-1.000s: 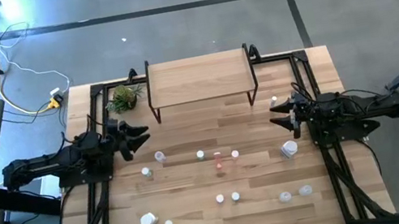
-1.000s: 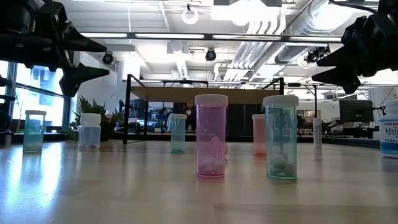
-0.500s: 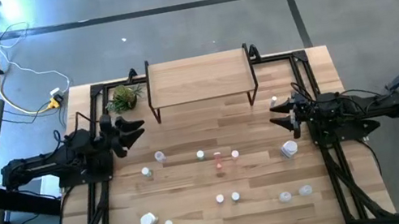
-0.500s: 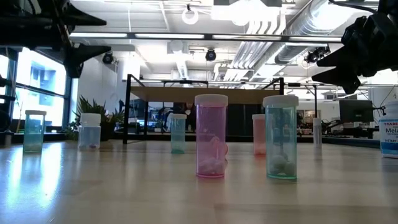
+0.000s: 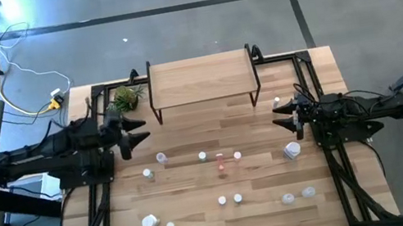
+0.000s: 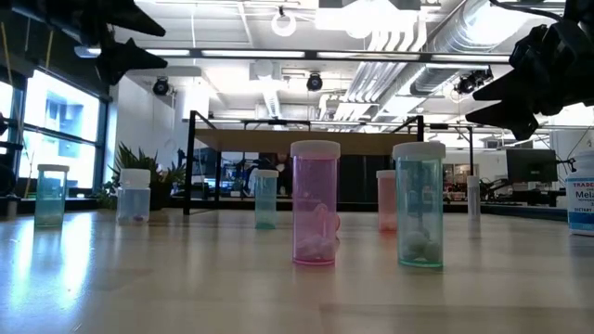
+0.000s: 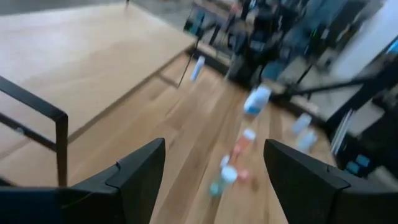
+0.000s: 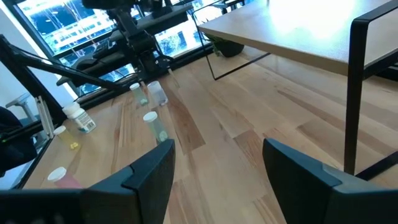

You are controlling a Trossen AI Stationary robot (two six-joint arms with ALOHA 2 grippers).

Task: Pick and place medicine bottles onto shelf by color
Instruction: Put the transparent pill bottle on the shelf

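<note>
Both arms flank the shelf [image 5: 200, 78]; bottles [image 5: 219, 156] scattered mid-table

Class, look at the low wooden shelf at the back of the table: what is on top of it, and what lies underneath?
The shelf top is bare: no bottles on it. In the low view only its black legs and room clutter show beneath; from above, the board hides the table under it.

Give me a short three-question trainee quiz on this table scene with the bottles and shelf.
1. True or false: the shelf already holds bottles.
2. Which stands nearer the low camera: A) the pink bottle B) the plant?
3. Fill in: the left pincer and right pincer are both ____ and empty.

Key: 1 false; 2 A; 3 open.
</note>
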